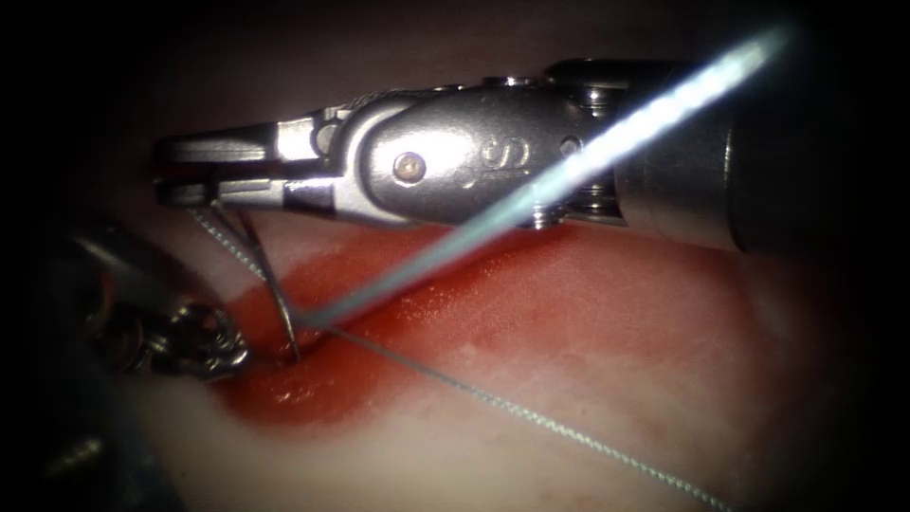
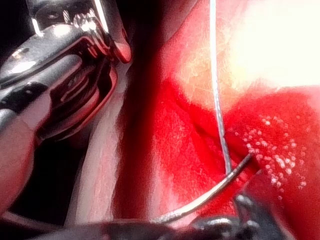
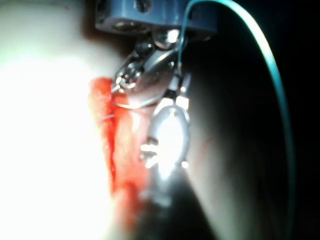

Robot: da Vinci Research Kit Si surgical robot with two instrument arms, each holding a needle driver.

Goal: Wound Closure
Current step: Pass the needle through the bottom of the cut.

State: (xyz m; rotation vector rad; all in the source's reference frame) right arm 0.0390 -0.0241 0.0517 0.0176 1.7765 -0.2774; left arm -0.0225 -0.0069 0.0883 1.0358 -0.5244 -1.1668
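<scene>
One stitch is under way: my right pincer [image 1: 185, 171], closed on the needle [image 1: 275, 294] near its upper end, holds it above the cut [image 1: 313, 379] with its lower end in the tissue [image 1: 569, 398] beside my left pincer [image 1: 204, 346], whose grip I cannot tell, and thread [image 1: 531, 417] trailing, wound unclosed.

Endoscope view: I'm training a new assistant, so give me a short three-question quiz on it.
1. True or false: the needle lies flat on the tissue, none of it buried.
2. The thread crosses in front of: A) the right tool B) the left tool C) neither.
3. Fill in: the left tool sits at the ___ end of the red fluid.
Key: 1 false, its lower end is in the tissue; 2 A; 3 left.
</scene>
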